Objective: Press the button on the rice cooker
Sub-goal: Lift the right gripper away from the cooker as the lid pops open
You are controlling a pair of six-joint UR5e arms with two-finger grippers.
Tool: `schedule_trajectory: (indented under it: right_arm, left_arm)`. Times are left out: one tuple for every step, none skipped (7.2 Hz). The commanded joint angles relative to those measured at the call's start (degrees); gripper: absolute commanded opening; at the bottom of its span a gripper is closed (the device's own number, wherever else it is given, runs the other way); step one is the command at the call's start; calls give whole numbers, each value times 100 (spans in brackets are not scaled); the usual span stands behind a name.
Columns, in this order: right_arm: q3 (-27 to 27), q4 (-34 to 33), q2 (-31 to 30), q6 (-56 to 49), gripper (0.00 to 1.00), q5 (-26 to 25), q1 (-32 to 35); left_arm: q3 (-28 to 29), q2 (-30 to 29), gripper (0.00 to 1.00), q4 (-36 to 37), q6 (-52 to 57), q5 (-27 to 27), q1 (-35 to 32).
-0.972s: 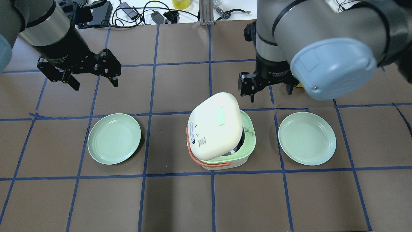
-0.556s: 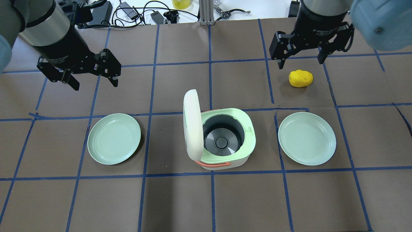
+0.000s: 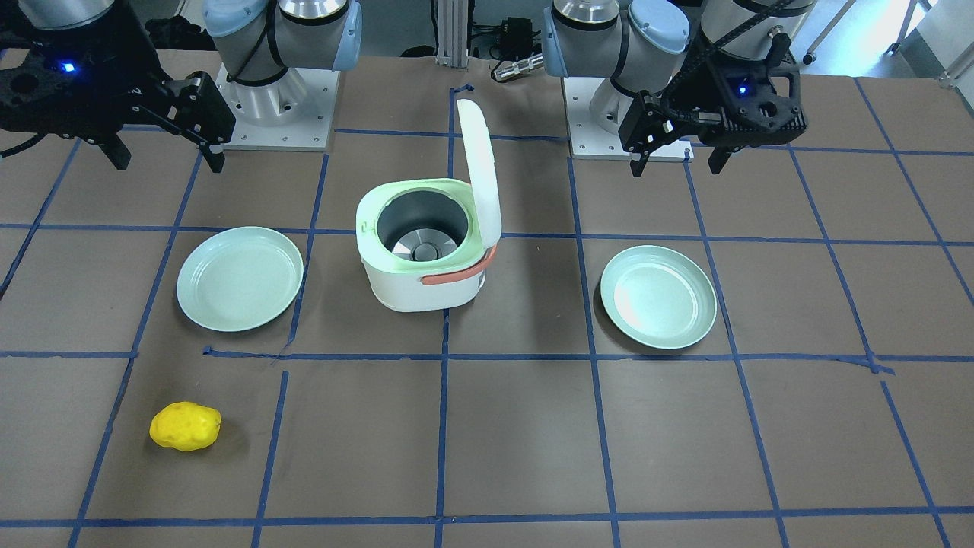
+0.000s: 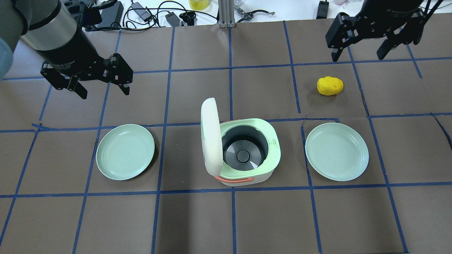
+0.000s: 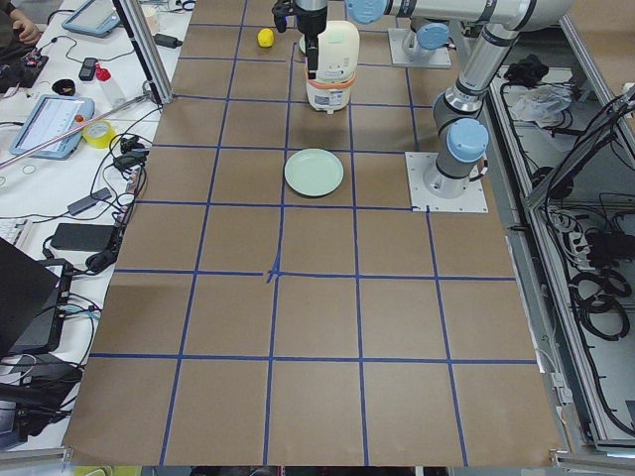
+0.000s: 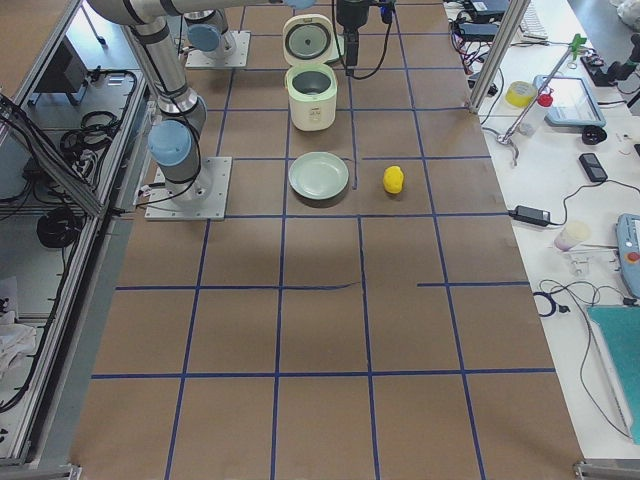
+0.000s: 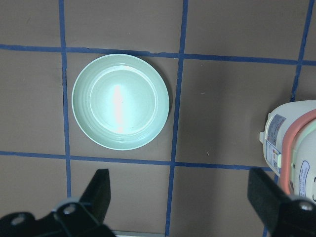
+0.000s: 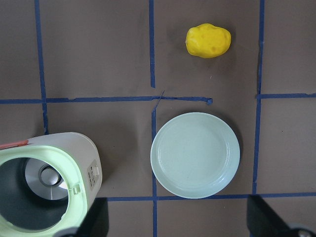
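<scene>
Left claw (image 4: 105,93): released, jaws spread, held above the worktop (image 4: 197,218) beyond the left plate (image 4: 125,151).
Right claw (image 4: 357,56): released, jaws spread, beyond a yellow potato (image 4: 330,85).
Rice cooker (image 4: 273,148): mid-worktop, between the left plate and the right plate (image 4: 337,151), opening facing up.
Lid (image 4: 210,137): upright on the robot's left side.
Inside: grey pot, round centre hub.
Both wrist views: printed labels (image 7: 276,143) on the cooker's wall.

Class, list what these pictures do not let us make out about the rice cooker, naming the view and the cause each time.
- Left wrist view: most of the rice cooker is cut off by the right edge.
- Overhead view: the lid, standing open, hides the part of the rim behind it.
- Right wrist view: the print on the label is too small to read.
</scene>
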Motion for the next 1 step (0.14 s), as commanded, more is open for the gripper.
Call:
schedule_trajectory:
  right_arm:
    - [-4, 26, -19, -7, 100, -47, 9]
  left_arm:
    - [0, 0, 100, 0, 1, 0, 0]
